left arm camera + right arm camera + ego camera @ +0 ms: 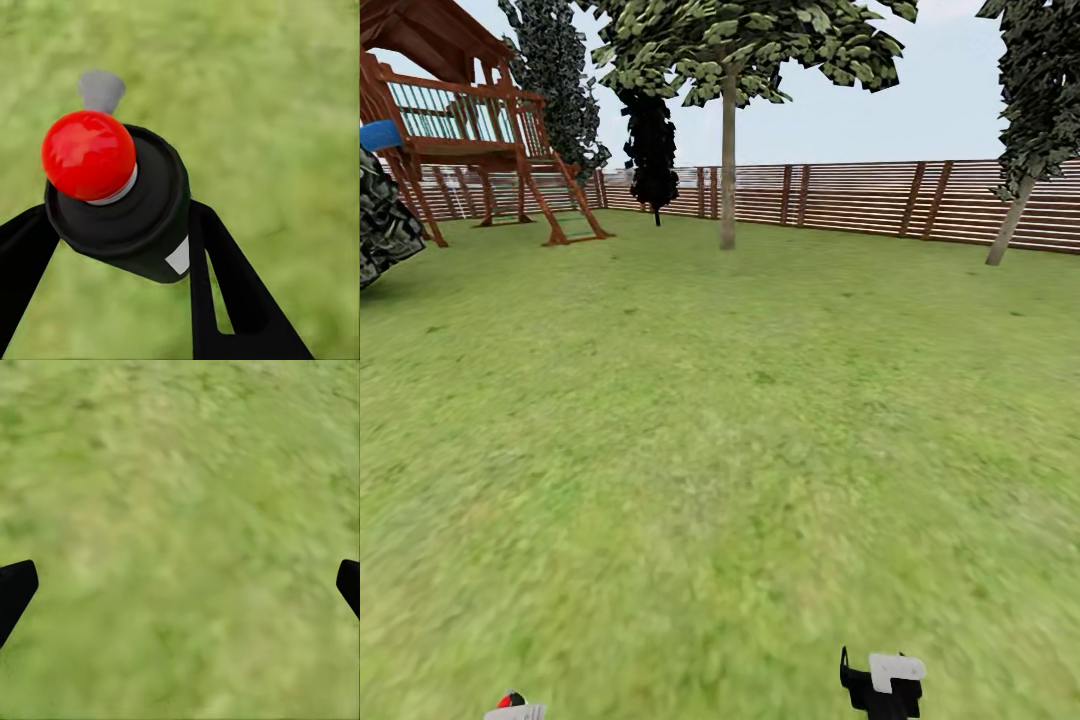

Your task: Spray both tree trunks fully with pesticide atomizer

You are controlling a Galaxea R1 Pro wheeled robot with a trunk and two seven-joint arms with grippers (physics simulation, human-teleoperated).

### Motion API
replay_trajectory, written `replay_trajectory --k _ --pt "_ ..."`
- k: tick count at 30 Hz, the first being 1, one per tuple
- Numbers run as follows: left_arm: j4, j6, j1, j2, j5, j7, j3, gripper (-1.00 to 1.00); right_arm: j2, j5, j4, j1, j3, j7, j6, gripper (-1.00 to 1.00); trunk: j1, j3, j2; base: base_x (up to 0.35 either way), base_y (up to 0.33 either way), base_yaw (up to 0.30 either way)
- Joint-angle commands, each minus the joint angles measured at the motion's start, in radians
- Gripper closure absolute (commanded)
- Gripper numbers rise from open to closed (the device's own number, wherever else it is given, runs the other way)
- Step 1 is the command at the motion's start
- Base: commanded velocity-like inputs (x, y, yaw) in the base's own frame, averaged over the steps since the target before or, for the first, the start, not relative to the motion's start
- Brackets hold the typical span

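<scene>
Fingers, left wrist view: both my left fingers (225, 292) press the dark body of the pesticide atomizer (124, 199) from either side — red knob and grey nozzle point away over grass.
Fingers, right wrist view: my right fingertips (15, 589) sit at opposite edges, spread wide, nothing between them but blurry lawn.
Head view, arms: the right gripper (882, 685) peeks in at the bottom edge; the atomizer's red-topped cap (513, 706) just clears the edge at lower left.
Head view, trees: one pale trunk (728, 160) stands ahead by the fence (840, 200); a second, leaning trunk (1010, 220) is off to the right. Both are well apart from me across open grass.
Step in hand: pickup looks done; I judge this as the approach.
Next move: drive closer to the nearer trunk, then raise and aim the nozzle at it.
Hard to make out: both arms are cut off; whether any spray covers the trunks I cannot tell from here.
</scene>
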Motion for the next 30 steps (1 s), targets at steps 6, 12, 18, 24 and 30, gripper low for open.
replay_trajectory --k 6,12,18,24,30 --pt "0.001 -0.003 -0.001 0.000 0.003 -0.010 0.008 1.00 0.000 0.010 0.001 -0.001 -0.007 -0.005 -0.002 -1.00 0.000 -0.001 0.000 0.338 0.000 0.000" --pt "0.001 -0.003 -0.001 0.000 0.004 -0.011 0.009 1.00 0.000 0.010 0.001 -0.001 -0.007 -0.005 -0.002 -1.00 0.000 -0.001 0.000 0.338 0.000 0.000" --pt "0.001 -0.003 -0.001 0.001 0.004 -0.010 0.009 1.00 0.000 0.010 0.001 -0.001 -0.007 -0.005 -0.002 -1.00 0.000 -0.001 0.000 0.338 0.000 0.000" --pt "0.001 -0.003 -0.001 0.001 0.004 -0.010 0.009 1.00 0.000 0.010 0.001 -0.001 -0.007 -0.005 -0.002 -1.00 0.000 -0.001 0.000 0.338 0.000 0.000" --pt "0.001 -0.003 -0.001 0.001 0.004 -0.010 0.009 1.00 0.002 0.010 0.001 -0.001 -0.007 -0.005 -0.002 -1.00 0.000 -0.001 0.000 0.338 0.000 -0.109"
